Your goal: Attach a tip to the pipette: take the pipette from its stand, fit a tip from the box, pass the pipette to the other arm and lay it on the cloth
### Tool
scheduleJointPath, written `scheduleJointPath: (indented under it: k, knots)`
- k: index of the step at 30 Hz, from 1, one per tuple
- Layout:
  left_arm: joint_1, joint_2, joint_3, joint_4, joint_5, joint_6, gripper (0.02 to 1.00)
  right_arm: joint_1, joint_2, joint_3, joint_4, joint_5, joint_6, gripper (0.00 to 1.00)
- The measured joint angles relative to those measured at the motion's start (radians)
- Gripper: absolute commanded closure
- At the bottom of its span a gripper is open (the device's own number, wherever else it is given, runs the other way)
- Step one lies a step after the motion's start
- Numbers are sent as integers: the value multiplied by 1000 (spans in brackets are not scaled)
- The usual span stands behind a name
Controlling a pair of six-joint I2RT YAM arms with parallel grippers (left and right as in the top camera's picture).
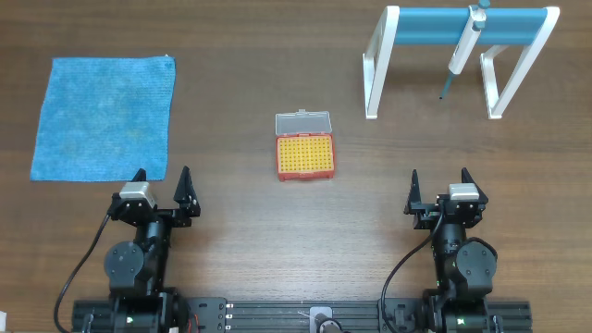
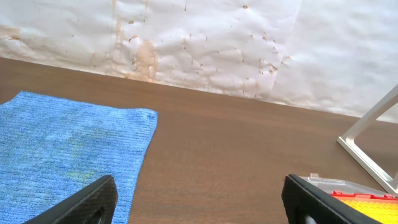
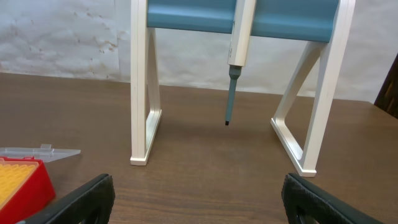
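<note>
The pipette (image 1: 460, 57) hangs tip-end down from the blue bar of its white stand (image 1: 377, 79) at the far right of the table (image 1: 240, 231), untouched and straight ahead of the right gripper (image 1: 439, 178), whose fingers are spread wide and hold nothing. The lid-back tip box (image 1: 304, 155) sits mid-table, seemingly within either arm's reach. On the far left lies the blue cloth (image 1: 104, 118), just ahead of the left gripper (image 1: 162, 178), likewise splayed and empty, apparently placed to receive the handover.
</note>
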Motion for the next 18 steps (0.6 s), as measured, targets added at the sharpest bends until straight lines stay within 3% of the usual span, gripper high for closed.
scheduleJointPath:
  k: [6,18]
  knots:
    - [0,0,0,0,0,0,163,0,0,0,6,77,-5,132]
    - [0,0,0,0,0,0,163,0,0,0,6,80,-7,132]
